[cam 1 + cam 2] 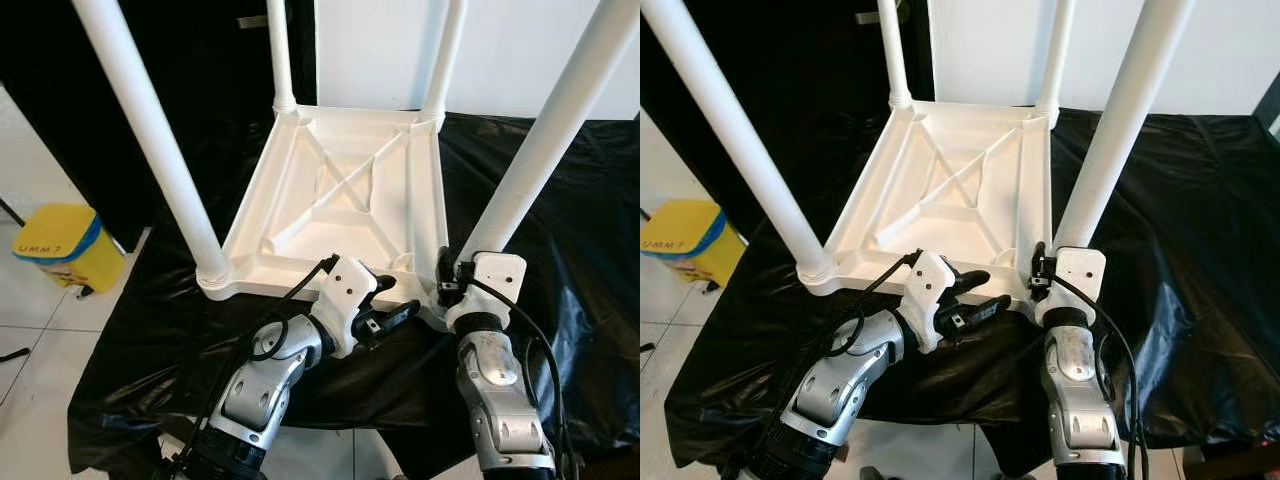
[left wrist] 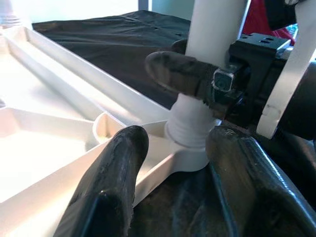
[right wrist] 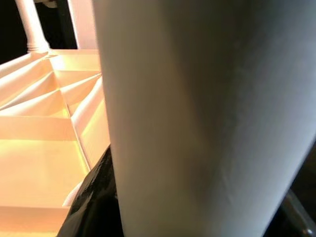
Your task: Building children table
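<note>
One white plastic table top (image 1: pixel 345 190) lies upside down on a black sheet (image 1: pixel 560 250), ribbed underside up, with an X-shaped brace in the middle. Four white legs stand in its corner sockets, pointing up: near left leg (image 1: pixel 150 130), near right leg (image 1: pixel 550 130), far left leg (image 1: pixel 281 55), far right leg (image 1: pixel 445 55). All four run out of the top of the head views.

Two arms in view, both at the near right corner of the table.

Right gripper (image 1: pixel 452 285): at the base of the near right leg, just above its socket. In the left wrist view one black finger (image 2: pixel 180 74) lies across the front of the leg and the other is partly hidden behind it, so the pair is pinched around the leg. The right wrist view has the leg (image 3: pixel 207 118) very close up, with a dark finger edge against its lower side.

Left gripper (image 1: pixel 395 312): low, beside the near edge of the table top, aimed toward the same corner. Its two fingers (image 2: pixel 108 192) are spread apart, holding nothing; the leg socket (image 2: pixel 190 143) sits in the gap beyond them.

One yellow tub (image 1: pixel 62 248) with a blue band stands on the pale tiled floor (image 1: pixel 30 350), off to the left, well apart from the table.
</note>
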Controlling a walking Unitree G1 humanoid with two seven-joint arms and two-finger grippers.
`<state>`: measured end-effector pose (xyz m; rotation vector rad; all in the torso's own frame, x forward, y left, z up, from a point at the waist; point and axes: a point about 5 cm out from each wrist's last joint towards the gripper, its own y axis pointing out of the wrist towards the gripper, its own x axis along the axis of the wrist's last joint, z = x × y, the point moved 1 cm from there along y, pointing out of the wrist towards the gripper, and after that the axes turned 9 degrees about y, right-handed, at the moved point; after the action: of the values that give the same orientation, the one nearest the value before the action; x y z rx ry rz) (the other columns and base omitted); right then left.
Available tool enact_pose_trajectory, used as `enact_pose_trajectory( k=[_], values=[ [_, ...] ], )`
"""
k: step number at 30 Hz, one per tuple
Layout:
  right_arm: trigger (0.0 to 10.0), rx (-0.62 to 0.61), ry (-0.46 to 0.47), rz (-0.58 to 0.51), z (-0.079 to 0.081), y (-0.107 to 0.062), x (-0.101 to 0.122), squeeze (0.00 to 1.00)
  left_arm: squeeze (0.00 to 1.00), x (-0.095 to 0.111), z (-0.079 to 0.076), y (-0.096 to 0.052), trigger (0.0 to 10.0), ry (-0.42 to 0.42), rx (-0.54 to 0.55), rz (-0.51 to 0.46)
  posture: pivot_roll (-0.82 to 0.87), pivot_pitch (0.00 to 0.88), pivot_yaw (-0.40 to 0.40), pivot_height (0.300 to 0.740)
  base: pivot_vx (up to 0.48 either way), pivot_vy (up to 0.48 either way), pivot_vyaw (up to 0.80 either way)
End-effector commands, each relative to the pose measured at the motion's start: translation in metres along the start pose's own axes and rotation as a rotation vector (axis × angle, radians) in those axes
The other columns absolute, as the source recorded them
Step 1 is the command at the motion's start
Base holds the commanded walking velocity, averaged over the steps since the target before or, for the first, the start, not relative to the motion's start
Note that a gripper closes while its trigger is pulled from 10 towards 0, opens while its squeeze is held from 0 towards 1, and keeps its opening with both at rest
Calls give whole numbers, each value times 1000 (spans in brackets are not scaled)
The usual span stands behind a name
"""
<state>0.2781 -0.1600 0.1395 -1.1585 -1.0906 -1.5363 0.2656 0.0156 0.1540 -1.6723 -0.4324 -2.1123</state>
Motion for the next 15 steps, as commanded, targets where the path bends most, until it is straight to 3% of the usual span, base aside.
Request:
enact_pose_trajectory(
  k=[1,15],
  values=[
    [10000,-102,-38,116,-22,-3,-23,0,0,-3,0,-1,10000,-6,53,28,-154,78,16,740,0,0,0],
    [10000,-92,-43,88,-17,-1,-19,0,0,-4,1,-1,10000,-6,64,27,-149,84,10,740,0,0,0]
  ],
)
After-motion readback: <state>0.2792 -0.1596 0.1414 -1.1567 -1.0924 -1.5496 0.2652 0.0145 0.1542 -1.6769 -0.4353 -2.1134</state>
